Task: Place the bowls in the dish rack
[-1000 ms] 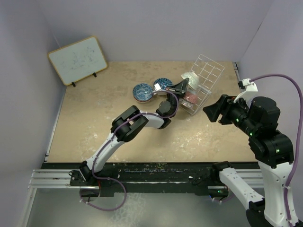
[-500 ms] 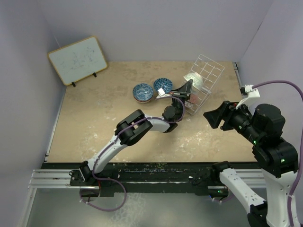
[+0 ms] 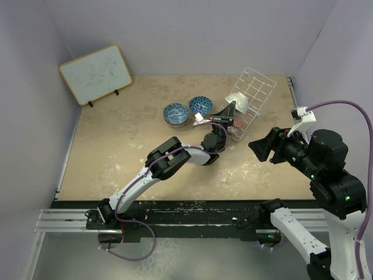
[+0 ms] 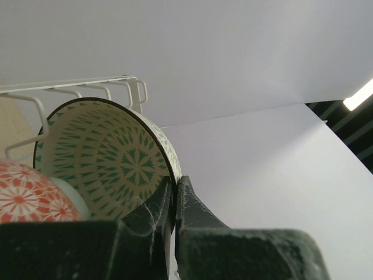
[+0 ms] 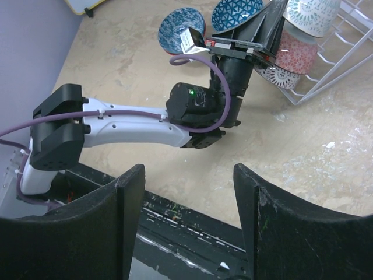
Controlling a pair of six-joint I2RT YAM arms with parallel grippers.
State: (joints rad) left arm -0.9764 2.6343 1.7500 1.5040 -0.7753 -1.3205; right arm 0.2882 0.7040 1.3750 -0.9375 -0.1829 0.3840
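My left gripper (image 3: 228,109) is shut on the rim of a cream bowl with a green pattern (image 4: 111,160). It holds the bowl on edge inside the white wire dish rack (image 3: 256,93), next to a red-patterned bowl (image 4: 23,198). The rack wires (image 4: 87,87) curve over the held bowl. In the right wrist view the held bowl (image 5: 312,13) stands above a pinkish bowl (image 5: 297,52) and a grey-patterned bowl (image 5: 274,76) in the rack (image 5: 344,52). Two blue bowls (image 3: 175,113) (image 3: 200,105) sit on the table left of the rack. My right gripper (image 3: 260,146) is open, empty, and raised right of the rack.
A framed whiteboard (image 3: 96,74) leans at the back left. The left arm (image 5: 140,122) stretches across the table middle. Purple walls close in the left, back and right. The black base rail (image 3: 186,219) runs along the near edge.
My left gripper has carried the bowl slightly lower in the rack, with its elbow following. My right arm has drawn back toward the near edge and lowered a little.
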